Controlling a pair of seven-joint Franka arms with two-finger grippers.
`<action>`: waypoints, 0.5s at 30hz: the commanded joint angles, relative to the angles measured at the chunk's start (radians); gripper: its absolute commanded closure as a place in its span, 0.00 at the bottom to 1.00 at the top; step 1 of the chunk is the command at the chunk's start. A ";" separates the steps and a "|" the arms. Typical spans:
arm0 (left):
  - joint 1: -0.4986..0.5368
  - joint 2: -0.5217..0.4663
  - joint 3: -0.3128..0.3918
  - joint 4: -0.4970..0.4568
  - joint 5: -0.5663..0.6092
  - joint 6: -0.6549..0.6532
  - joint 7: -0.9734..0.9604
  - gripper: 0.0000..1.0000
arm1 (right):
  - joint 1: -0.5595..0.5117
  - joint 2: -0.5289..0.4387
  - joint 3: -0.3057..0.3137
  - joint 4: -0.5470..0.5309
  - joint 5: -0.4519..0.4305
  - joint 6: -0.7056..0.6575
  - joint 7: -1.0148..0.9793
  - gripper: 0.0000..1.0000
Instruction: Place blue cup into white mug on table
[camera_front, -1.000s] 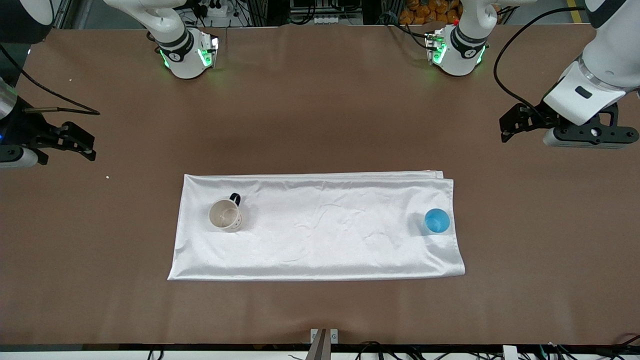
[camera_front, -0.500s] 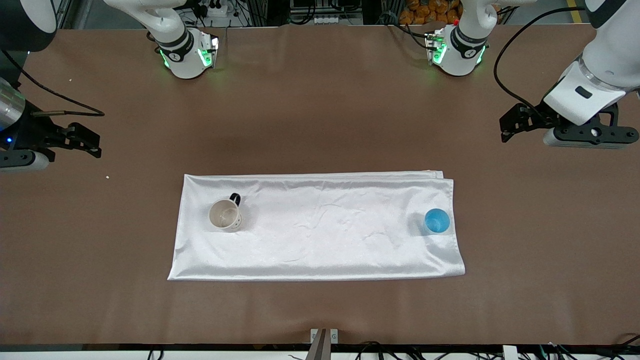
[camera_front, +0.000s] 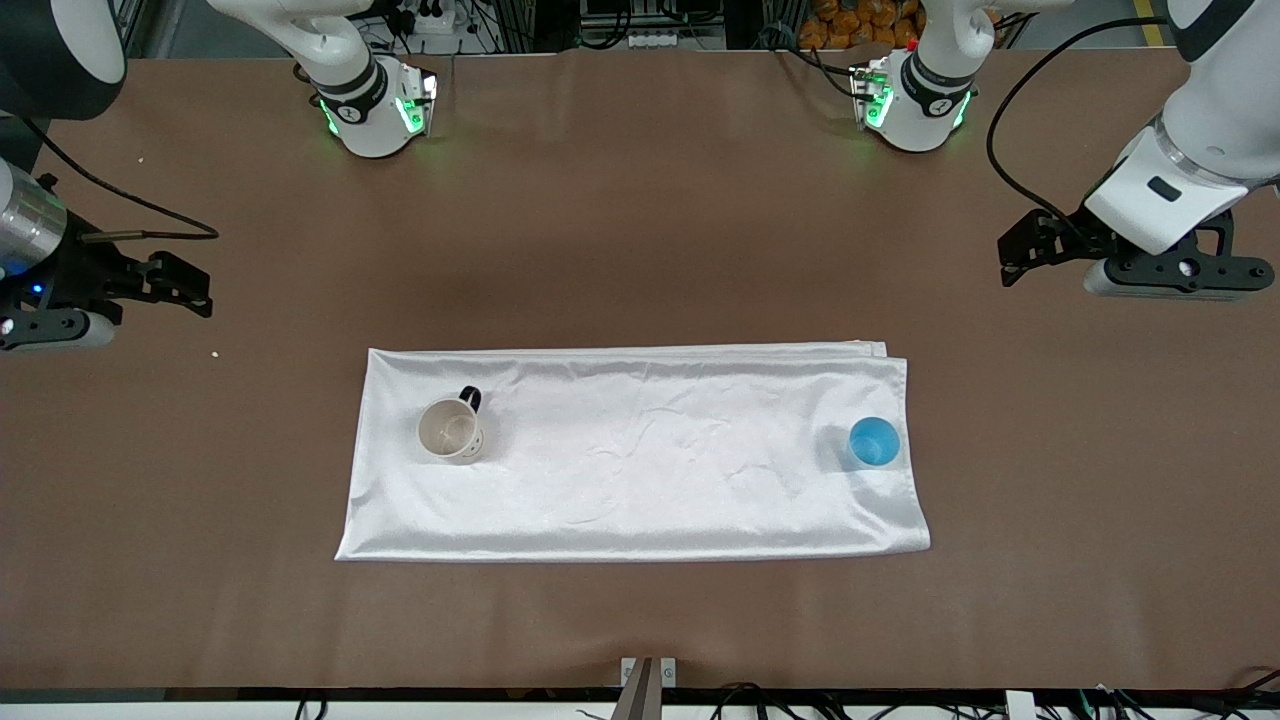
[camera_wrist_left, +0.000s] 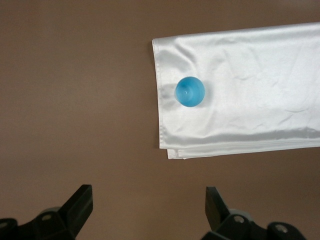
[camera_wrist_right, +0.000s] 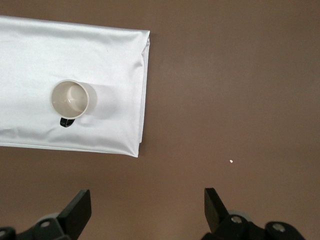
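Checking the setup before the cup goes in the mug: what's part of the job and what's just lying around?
Job: blue cup, white mug, table.
Lying about: white cloth under both, small white crumb on the table.

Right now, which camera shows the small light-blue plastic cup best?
The left wrist view: the light-blue plastic cup sits large and unobstructed on the white cloth, seen from above. The front view shows it smaller; the right wrist view misses it.

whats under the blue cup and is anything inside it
The blue cup stands upright on the white cloth, which lies on the table. Its inside looks empty. The cloth directly beneath it is covered.
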 joint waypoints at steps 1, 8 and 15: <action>-0.002 0.017 -0.004 0.010 0.012 -0.010 0.019 0.00 | -0.010 -0.005 0.003 -0.008 0.003 0.003 -0.008 0.00; -0.008 0.048 -0.011 0.013 0.020 -0.004 0.002 0.00 | -0.010 -0.008 0.003 -0.050 0.003 0.032 -0.007 0.00; -0.010 0.097 -0.036 0.013 0.020 0.051 -0.003 0.00 | -0.007 -0.022 0.004 -0.141 0.003 0.111 0.030 0.00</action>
